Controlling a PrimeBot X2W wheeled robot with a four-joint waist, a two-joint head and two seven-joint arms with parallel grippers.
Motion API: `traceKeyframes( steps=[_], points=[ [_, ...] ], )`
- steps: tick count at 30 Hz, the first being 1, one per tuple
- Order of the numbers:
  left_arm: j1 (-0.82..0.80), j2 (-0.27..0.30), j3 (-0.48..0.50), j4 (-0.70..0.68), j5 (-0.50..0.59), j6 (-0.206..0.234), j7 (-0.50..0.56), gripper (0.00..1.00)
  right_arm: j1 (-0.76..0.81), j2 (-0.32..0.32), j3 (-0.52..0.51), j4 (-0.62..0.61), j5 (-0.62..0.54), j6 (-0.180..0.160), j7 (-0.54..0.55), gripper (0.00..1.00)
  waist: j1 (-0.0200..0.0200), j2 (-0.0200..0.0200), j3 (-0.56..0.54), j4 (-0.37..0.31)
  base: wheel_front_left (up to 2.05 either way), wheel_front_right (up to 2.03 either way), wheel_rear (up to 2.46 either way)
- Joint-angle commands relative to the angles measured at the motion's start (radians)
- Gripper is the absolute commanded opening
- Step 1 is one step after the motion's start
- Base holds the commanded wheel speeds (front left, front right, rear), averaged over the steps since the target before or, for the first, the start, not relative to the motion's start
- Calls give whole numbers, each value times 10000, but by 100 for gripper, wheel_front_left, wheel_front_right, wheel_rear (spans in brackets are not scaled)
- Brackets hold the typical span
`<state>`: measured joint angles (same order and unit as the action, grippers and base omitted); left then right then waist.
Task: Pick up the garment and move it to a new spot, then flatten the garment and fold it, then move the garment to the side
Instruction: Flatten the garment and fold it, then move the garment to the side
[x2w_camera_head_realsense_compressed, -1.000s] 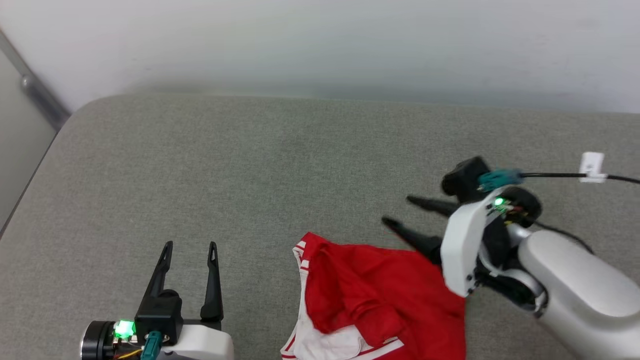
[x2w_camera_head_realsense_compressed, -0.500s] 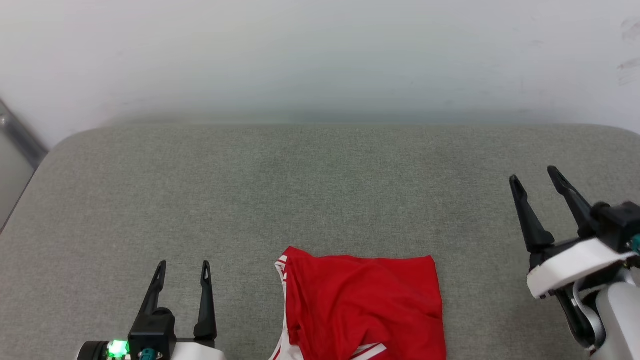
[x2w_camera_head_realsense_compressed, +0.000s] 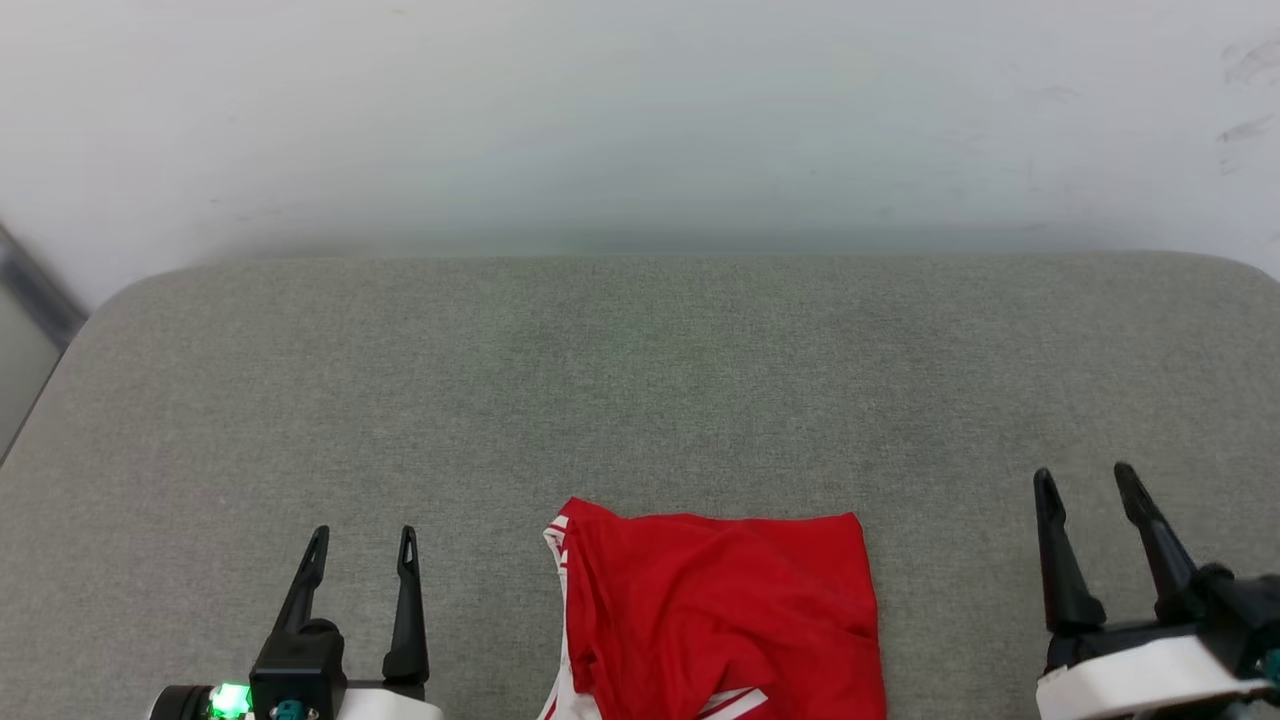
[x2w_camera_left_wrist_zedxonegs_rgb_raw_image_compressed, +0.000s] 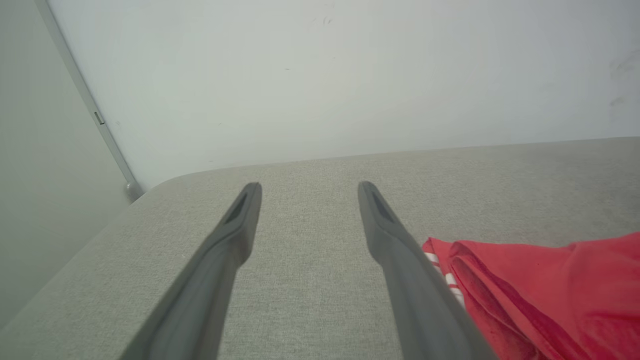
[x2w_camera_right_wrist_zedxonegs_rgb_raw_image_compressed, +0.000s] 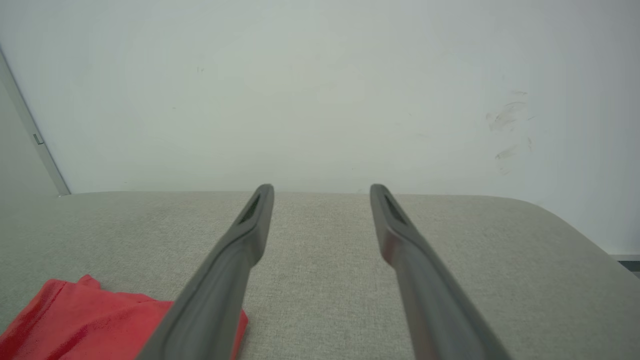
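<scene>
Folded garment (x2w_camera_head_realsense_compressed: 720, 610) at near edge of grey pad (x2w_camera_head_realsense_compressed: 640, 400), between left gripper (x2w_camera_head_realsense_compressed: 363, 532) and right gripper (x2w_camera_head_realsense_compressed: 1083, 473), both splayed wide, empty, parked clear, apparently to leave fold undisturbed before sideways move

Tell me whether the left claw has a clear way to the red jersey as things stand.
Probably yes. The left claw stands open beside the jersey, apart from it, with bare grey surface between them and nothing in the way.
</scene>
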<state>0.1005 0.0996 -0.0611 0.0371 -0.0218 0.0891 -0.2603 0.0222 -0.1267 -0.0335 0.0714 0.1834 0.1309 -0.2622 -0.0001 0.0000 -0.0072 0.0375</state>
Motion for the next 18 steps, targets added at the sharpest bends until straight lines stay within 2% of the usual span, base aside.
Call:
traceKeyframes(
  steps=[1, 11, 18],
  points=[
    [118, 4, -2, 11, 28, 0, -67, 100, 227, 134, -65, -158, -95, -4, -26, 100, 1, 0, -7, 12, 0, 0, 0],
    [153, -52, 5, 48, 53, -62, -67, 100, 767, 490, -128, -317, -214, -4, -28, 100, 1, 0, -49, 80, 0, 0, 0],
    [158, -85, 49, 60, 37, -69, -67, 100, -152, -90, -171, -581, -217, -4, -28, 100, 1, 0, -64, 92, 0, 0, 0]
  ],
)
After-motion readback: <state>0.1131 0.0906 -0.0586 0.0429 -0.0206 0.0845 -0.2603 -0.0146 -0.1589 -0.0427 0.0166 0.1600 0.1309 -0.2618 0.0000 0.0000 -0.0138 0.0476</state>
